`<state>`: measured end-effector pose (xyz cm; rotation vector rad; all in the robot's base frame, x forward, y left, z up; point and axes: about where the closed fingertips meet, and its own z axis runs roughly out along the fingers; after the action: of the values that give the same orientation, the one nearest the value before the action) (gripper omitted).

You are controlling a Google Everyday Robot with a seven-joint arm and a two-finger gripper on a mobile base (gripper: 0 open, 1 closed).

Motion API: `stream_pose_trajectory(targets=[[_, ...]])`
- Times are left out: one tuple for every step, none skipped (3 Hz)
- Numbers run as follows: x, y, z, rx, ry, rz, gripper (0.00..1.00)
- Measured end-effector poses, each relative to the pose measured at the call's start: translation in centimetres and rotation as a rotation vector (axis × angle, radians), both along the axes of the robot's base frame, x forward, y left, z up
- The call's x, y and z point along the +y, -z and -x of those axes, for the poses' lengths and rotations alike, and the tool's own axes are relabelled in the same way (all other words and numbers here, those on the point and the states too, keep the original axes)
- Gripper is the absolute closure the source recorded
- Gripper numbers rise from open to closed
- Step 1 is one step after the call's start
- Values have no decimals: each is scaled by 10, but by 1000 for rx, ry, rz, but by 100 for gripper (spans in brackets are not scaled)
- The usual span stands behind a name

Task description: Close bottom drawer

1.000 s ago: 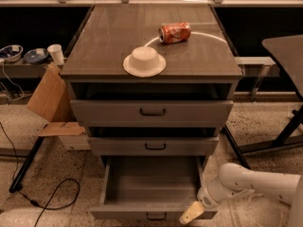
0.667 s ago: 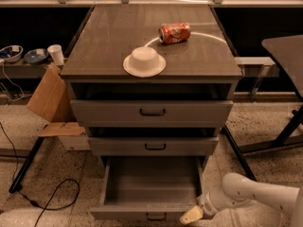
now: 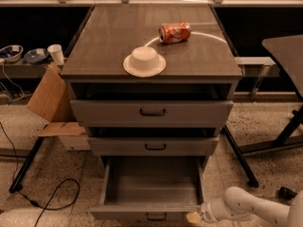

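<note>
The bottom drawer [image 3: 151,186] of the grey cabinet is pulled far out, showing a plain grey box interior with nothing in it. Its narrow front panel with a small dark handle [image 3: 156,216] is at the bottom edge of the view. My gripper [image 3: 193,216] is at the right end of that front panel, close to its front right corner. The white arm [image 3: 246,206] reaches in from the lower right. The two drawers above, the middle one [image 3: 154,145] and the top one [image 3: 151,111], are pushed in.
A white upturned bowl on a plate [image 3: 144,62] and a red soda can [image 3: 174,32] lie on the cabinet top. Cardboard [image 3: 47,98] leans at the left. A black cable [image 3: 52,193] lies on the floor. A table leg [image 3: 239,155] stands at the right.
The gripper and arm have moved down and toward the lower edge of the view, along the drawer's right front corner. The drawer stays open.
</note>
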<state>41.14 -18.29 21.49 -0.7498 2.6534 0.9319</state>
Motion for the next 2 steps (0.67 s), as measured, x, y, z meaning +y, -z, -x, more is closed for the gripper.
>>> stream_pose_trajectory(targets=[[-9,11,8,18,46,-4,96],[-13,23,4,58,70,9,100]])
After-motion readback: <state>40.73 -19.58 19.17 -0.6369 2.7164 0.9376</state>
